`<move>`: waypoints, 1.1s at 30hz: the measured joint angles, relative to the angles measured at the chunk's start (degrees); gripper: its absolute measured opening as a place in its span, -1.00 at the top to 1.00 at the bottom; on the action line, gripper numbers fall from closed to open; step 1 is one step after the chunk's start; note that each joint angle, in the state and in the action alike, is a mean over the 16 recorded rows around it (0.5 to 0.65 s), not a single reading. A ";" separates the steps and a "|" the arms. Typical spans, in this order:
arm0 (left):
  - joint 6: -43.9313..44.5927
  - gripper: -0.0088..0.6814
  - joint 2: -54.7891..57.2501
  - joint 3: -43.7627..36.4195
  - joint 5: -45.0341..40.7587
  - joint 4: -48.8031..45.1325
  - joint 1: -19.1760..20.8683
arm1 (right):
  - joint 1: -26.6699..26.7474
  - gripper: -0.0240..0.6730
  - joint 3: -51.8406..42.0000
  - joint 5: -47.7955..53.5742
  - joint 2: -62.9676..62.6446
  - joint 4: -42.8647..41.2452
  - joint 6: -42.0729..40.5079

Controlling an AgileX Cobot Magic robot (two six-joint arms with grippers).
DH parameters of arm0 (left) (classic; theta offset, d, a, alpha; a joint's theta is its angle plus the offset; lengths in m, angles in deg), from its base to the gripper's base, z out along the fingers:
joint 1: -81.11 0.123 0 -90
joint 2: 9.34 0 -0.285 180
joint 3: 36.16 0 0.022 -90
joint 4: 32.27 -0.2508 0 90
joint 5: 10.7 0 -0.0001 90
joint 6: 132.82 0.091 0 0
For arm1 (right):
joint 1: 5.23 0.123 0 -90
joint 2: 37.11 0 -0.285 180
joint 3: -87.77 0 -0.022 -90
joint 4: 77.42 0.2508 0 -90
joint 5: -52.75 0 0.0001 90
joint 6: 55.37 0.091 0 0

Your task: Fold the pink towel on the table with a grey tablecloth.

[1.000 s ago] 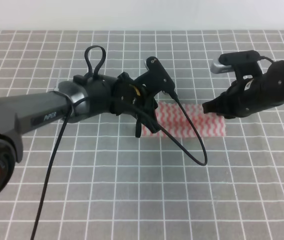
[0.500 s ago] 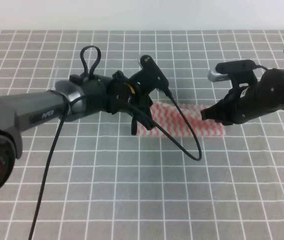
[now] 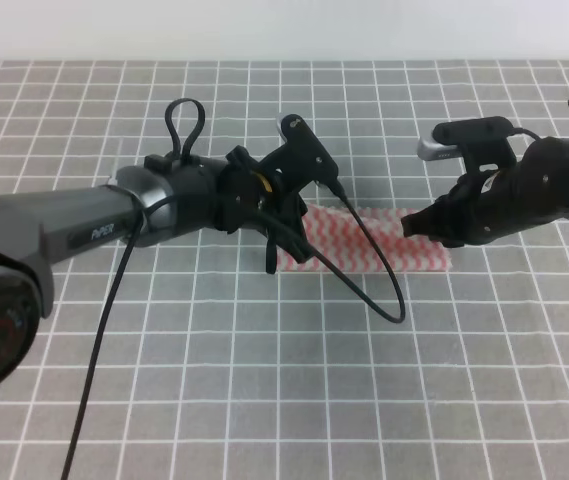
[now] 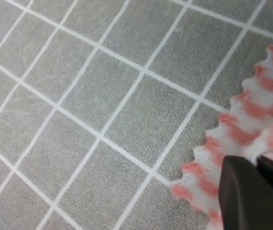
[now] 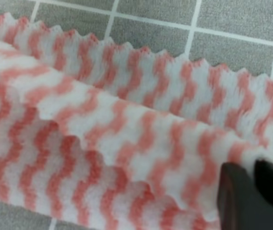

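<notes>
The pink towel point(image 3: 374, 243) lies as a narrow band on the table with a grey tablecloth point(image 3: 284, 380), stretched between the two pincers in the exterior high view. The left gripper point(image 3: 282, 252) pinches its left end and the right gripper point(image 3: 411, 224) clamps the far edge toward its right end. Only the right wrist view shows the fold: there one zigzag-edged layer of the towel point(image 5: 102, 129) lies doubled over another, and the dark fingertips point(image 5: 254, 199) sit pressed together on the upper layer's edge. The left wrist view shows instead the frayed, scalloped corner of the towel point(image 4: 246, 129) lying flat on the grid, with the left gripper's fingers point(image 4: 251, 196) closed on it at the lower right. A black cable point(image 3: 364, 270) loops from the left arm across the towel in front of that pincer. White lettering on the left arm's grey sleeve is too small to read.
</notes>
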 joint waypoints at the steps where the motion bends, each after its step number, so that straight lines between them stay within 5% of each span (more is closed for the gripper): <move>1: 0.00 0.98 0.07 0.00 0.08 0.06 0.00 | 0.00 0.58 0.00 -0.14 0.03 0.02 0.01; 11: -0.01 0.76 0.57 -0.01 2.22 0.24 0.01 | -0.02 0.17 0.03 -1.55 0.44 0.24 0.13; 22: -0.01 0.26 1.01 -0.01 4.90 0.24 1.00 | -1.40 0.15 0.00 -1.99 0.43 1.41 0.21; 33: -0.01 0.18 1.69 -0.01 6.70 0.25 2.38 | -2.76 0.16 -0.02 -1.99 0.31 2.48 0.19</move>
